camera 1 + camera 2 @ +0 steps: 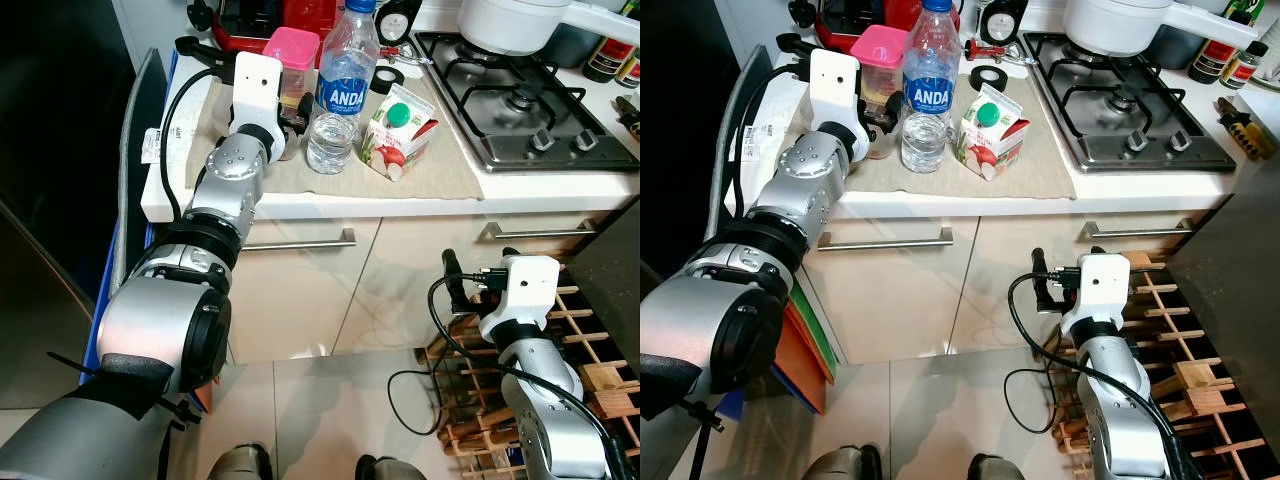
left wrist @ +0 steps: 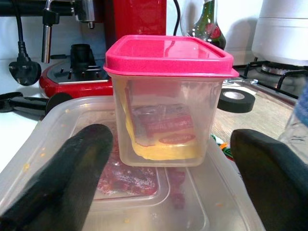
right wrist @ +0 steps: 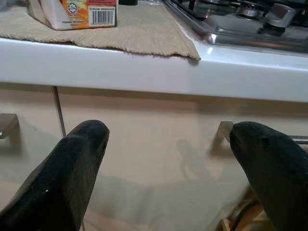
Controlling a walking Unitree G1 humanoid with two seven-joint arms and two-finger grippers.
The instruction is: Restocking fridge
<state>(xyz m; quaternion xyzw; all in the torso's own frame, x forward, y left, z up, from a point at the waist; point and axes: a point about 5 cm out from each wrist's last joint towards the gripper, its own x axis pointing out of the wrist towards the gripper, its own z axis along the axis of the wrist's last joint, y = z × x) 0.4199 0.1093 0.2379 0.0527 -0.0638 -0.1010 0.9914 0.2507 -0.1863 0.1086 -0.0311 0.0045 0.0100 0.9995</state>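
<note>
A clear tub with a pink lid [image 2: 166, 101] stands on a flat clear lidded container [image 2: 48, 144] at the left of the counter. My left gripper [image 2: 171, 137] is open, one finger [image 2: 72, 178] on each side of the tub and apart from its walls. Just right of the tub stand a water bottle [image 1: 337, 95] and a small carton with a green cap [image 1: 398, 130], both on a beige mat [image 1: 440, 165]. My right gripper [image 3: 168, 130] is open and holds nothing, low in front of the cabinet doors, below the counter edge [image 3: 144, 62].
A gas hob [image 1: 520, 100] with a white pot [image 1: 510, 22] takes up the counter's right side. A red appliance [image 1: 260, 20] and a roll of black tape [image 2: 236, 100] sit behind the tub. A wooden rack [image 1: 590, 350] stands by my right arm. A dark tall surface [image 1: 50, 150] is at the left.
</note>
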